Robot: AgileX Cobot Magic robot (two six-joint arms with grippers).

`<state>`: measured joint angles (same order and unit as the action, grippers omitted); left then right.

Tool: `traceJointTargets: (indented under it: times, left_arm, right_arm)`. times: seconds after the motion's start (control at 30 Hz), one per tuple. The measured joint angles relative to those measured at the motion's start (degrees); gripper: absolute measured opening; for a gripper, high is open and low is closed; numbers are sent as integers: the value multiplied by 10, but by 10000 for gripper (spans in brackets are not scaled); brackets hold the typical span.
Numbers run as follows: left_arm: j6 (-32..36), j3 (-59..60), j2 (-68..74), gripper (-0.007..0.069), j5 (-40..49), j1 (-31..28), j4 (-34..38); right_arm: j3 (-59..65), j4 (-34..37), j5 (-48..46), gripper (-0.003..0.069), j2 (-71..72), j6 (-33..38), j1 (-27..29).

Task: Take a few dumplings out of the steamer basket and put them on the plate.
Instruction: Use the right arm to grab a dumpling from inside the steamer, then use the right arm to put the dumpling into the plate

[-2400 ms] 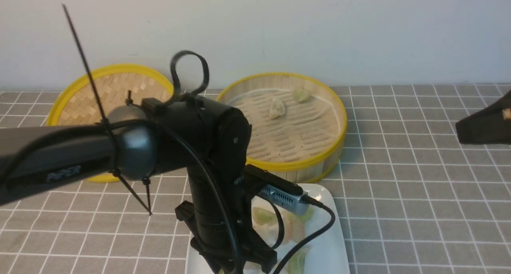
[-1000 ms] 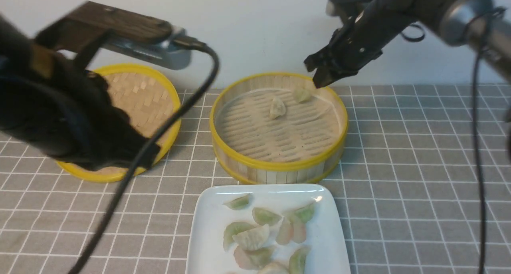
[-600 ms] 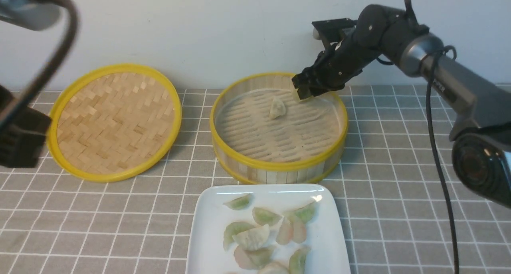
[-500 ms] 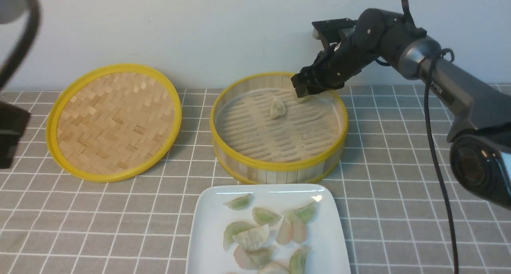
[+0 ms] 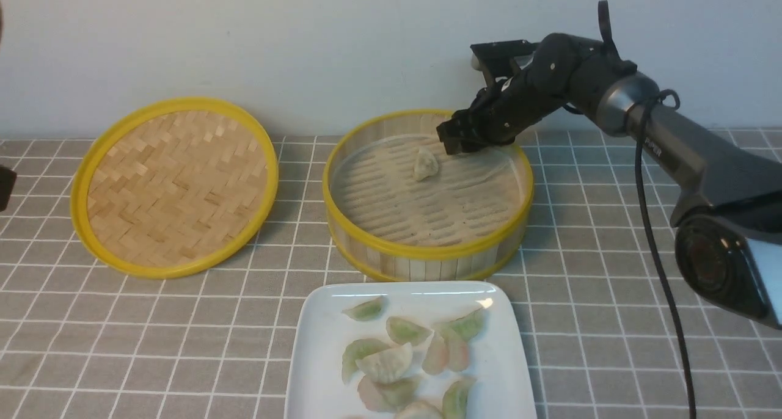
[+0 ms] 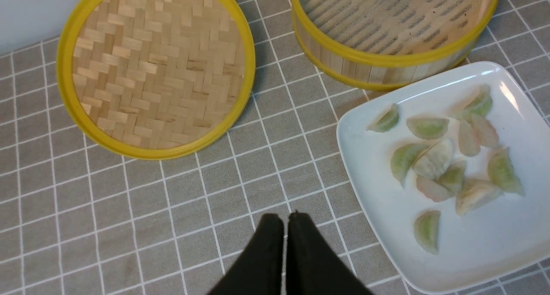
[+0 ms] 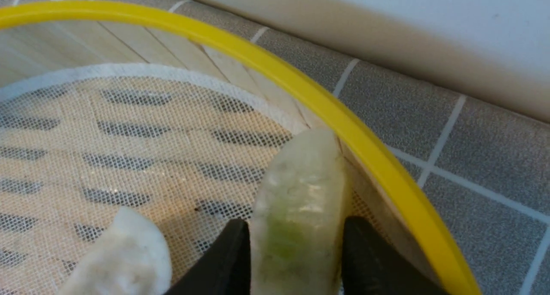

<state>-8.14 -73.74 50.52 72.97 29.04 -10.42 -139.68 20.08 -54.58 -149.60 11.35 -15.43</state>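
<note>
The steamer basket stands mid-table. My right gripper reaches down inside its far wall. In the right wrist view its two fingers are either side of a pale green dumpling that stands on edge against the basket wall. A second, whitish dumpling lies on the mesh floor close by. The white plate in front of the basket holds several dumplings. My left gripper is shut and empty, hanging over the tablecloth beside the plate.
The flat woven basket lid lies to the left of the basket, near the wall. A grey checked cloth covers the table. The right arm's cable hangs down at the right.
The left arm has swung away from the plate and out of the front view. My right gripper came down into the basket, opened around the far dumpling and is closing on it.
</note>
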Motion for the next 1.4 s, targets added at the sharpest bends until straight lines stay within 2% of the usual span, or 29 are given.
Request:
traceJointTargets:
  times: [0.1, 0.3, 0.5, 0.63, 0.83, 0.93, 1.1, 1.2, 1.23, 1.4]
  left_arm:
    - [0, 0, 0, -5, 0, 0, 0]
    - [0, 0, 0, -4, 0, 0, 0]
    - [0, 0, 0, -4, 0, 0, -1]
    - [0, 0, 0, -4, 0, 0, -4]
    - [0, 0, 0, -4, 0, 0, -4]
    - [-4, 0, 0, -4, 0, 0, -2]
    - [-6, 5, 0, -4, 0, 0, 27]
    - [-6, 24, 0, -4, 1, 0, 37]
    - [-6, 25, 0, -4, 1, 0, 37]
    - [-5, 68, 2, -4, 1, 0, 37]
  right_arm:
    - [-2, -11, -10, 195, -1, -16, 0]
    - [-4, -19, -25, 199, 2, -34, 0]
    - [0, -35, -112, 199, 41, -34, 0]
    - [0, -15, -163, 199, 99, -25, 0]
    - [3, 8, -171, 199, 157, -27, 0]
    - [63, 32, -171, 199, 219, -34, -2]
    - [218, 31, -170, 199, 350, -25, -25]
    - [375, 30, -170, 199, 452, -14, -69]
    - [383, 30, -170, 199, 456, -13, -75]
    - [584, 28, -170, 199, 532, -10, -154]
